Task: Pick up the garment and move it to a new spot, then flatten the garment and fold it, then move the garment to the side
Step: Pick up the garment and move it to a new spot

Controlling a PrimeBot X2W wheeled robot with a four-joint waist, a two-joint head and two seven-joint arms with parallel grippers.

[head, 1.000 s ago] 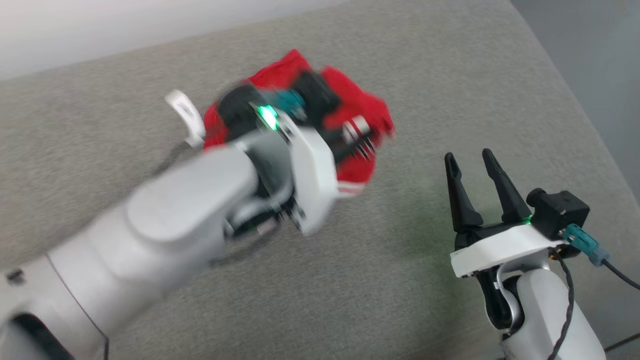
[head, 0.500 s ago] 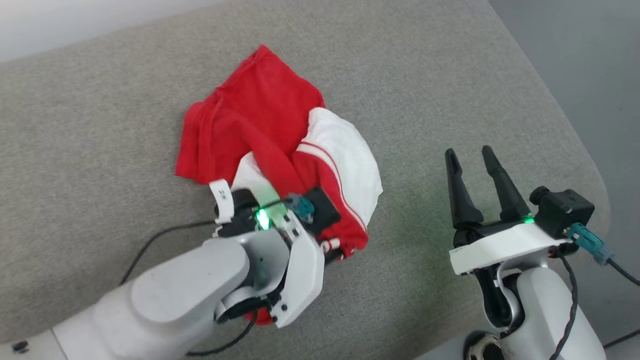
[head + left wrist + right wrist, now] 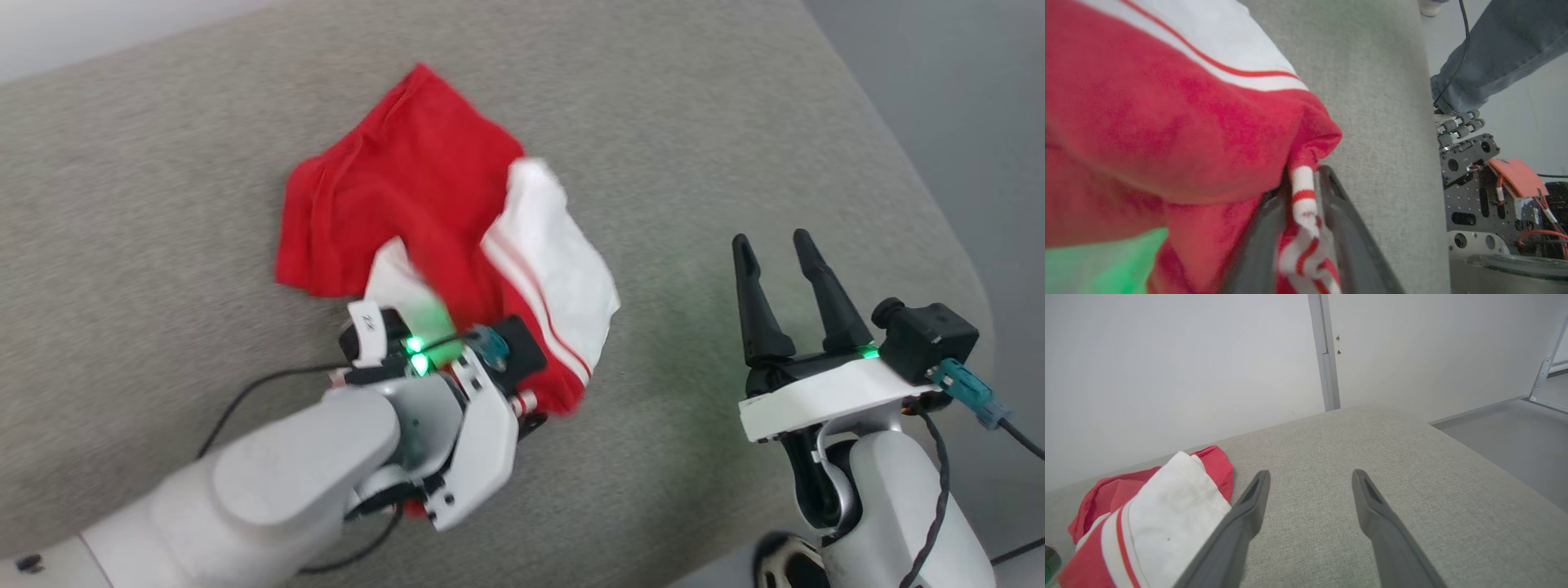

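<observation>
The garment (image 3: 408, 180), red with a white sleeve and stripe trim, lies crumpled on the grey cushion (image 3: 694, 122). My left gripper (image 3: 526, 404) points down at its near edge, its fingertips hidden under the wrist. In the left wrist view the left gripper (image 3: 1303, 173) has its fingers parted, with the garment's (image 3: 1167, 122) striped trim lying loosely between them. To the right my right gripper (image 3: 771, 245) stands open and empty, clear of the cloth. The right wrist view has the right gripper (image 3: 1310, 475) open over bare cushion, the garment (image 3: 1167, 506) at its left.
The cushion's rounded right edge drops to grey floor (image 3: 980, 82). A pale wall (image 3: 1167, 355) runs behind it. In the left wrist view a person's leg in jeans (image 3: 1486, 53) and a perforated metal base with wiring (image 3: 1474, 171) stand beside the cushion.
The left arm brought the garment down and toward me, and it now lies spread on the cushion. The left fingers have parted. The right gripper has moved a little; the camera shifted.
</observation>
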